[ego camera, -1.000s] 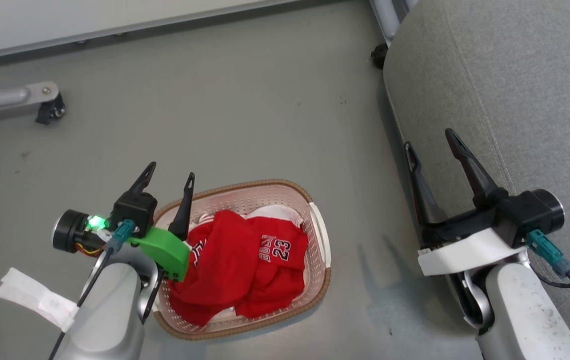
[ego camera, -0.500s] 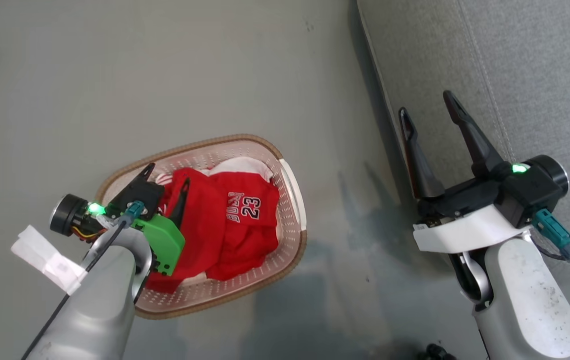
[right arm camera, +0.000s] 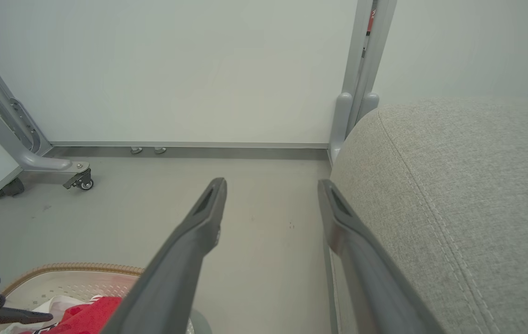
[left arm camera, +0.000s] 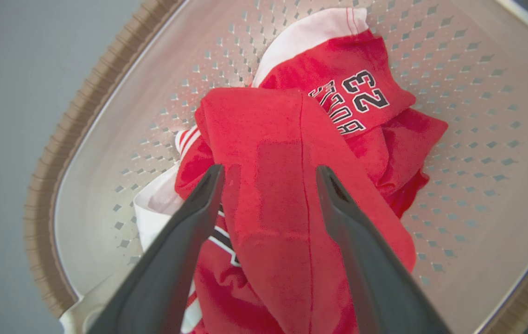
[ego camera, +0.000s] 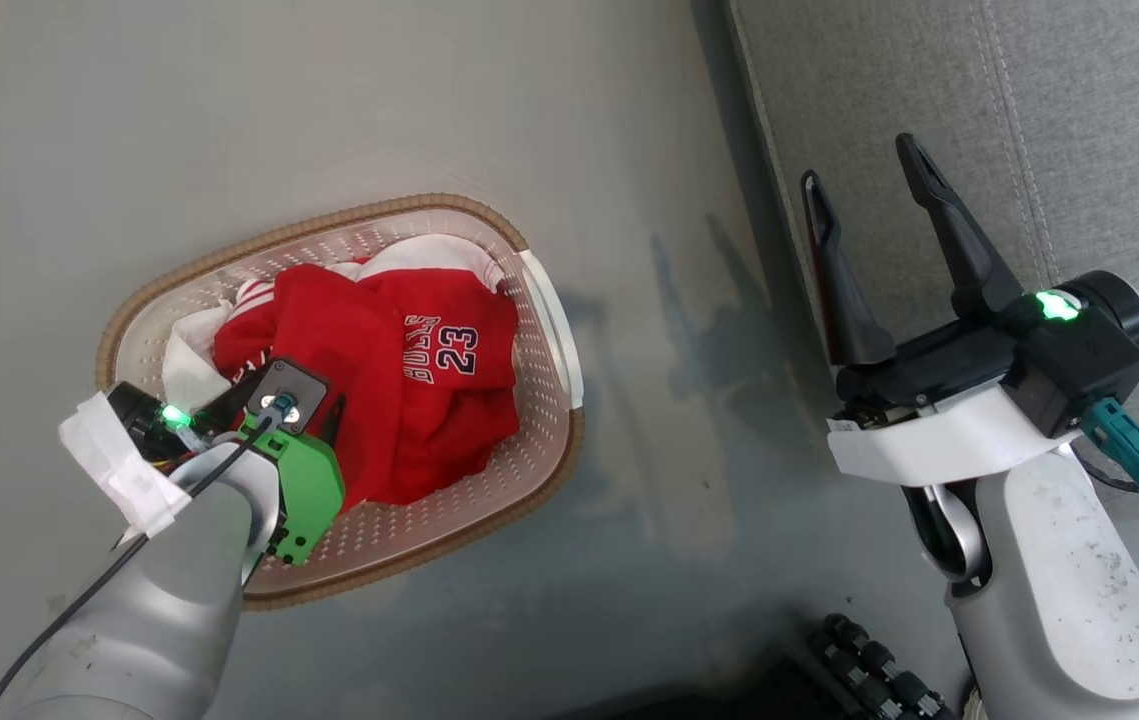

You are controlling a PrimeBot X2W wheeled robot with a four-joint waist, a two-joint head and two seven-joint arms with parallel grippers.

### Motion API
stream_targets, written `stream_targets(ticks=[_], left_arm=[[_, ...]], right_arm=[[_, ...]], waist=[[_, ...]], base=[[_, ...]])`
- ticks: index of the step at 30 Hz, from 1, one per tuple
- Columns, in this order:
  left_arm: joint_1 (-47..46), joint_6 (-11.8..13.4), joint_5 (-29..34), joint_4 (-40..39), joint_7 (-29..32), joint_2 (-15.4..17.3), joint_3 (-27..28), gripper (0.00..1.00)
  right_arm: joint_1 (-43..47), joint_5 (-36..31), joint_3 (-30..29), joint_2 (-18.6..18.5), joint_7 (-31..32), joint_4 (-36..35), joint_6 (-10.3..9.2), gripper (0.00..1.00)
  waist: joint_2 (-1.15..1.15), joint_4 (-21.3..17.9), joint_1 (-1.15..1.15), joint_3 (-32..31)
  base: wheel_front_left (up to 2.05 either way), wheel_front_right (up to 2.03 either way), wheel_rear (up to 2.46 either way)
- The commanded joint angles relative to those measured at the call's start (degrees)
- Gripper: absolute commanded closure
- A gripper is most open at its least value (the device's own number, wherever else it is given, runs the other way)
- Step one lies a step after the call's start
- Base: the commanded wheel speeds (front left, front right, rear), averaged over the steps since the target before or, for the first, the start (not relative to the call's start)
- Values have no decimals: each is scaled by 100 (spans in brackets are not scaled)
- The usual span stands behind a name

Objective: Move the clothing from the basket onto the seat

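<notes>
Heap of red sports garments with white trim, one numbered 23 (ego camera: 379,350), lies inside the cream perforated plastic basket with brown woven rim (ego camera: 379,205), on the grey floor (ego camera: 229,100). The left gripper (left arm camera: 268,174) points down into it, jaws wide, straddling a red fold, nothing clamped; tip contact unclear. The right gripper (ego camera: 859,165), wide and empty, hovers at the edge of the large grey fabric seat cushion (ego camera: 1029,120), well apart from the garments.

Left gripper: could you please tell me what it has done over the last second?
The left gripper has come down into the basket, open, and now straddles a fold of the clothing without closing on it. The head camera also moved. The right gripper stays open by the seat; the clothing remains in the basket.
</notes>
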Motion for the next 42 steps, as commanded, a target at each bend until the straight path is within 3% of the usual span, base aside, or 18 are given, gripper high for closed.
stream_targets(ticks=[1,23,34,35,36,37,42], left_arm=[[-169,-12,40,72,79,74,-73,0],[-810,-6,145,344,1339,209,-1388,0],[-1062,-5,67,349,1276,160,-1742,0],[-1069,-6,77,351,1292,154,-1764,31],[-1071,-3,55,352,1312,139,-1767,70],[-1075,4,52,352,1339,126,-1783,100],[-1078,95,59,350,1290,15,-1860,100]], right_arm=[[-78,-50,-4,-9,-17,-34,0,0],[-158,-58,-19,-9,-17,-360,0,0],[-47,-124,-74,-9,-16,-524,0,0],[-38,-131,-70,-10,-16,-530,0,0],[-26,-136,-63,-10,-17,-538,0,0],[-15,-136,-56,-9,-17,-542,0,0],[-8,-145,-93,-9,-16,-509,0,0]], waist=[[46,-59,-1,246],[46,-101,-1,1125],[46,-23,-1,1451],[46,-24,-1,1464],[46,-27,-1,1476],[46,-30,-1,1483],[46,-5,-1,1450]], base=[[0,0,0],[0,0,0],[0,0,0],[0,0,0],[0,0,0],[0,0,0],[0,0,0]])
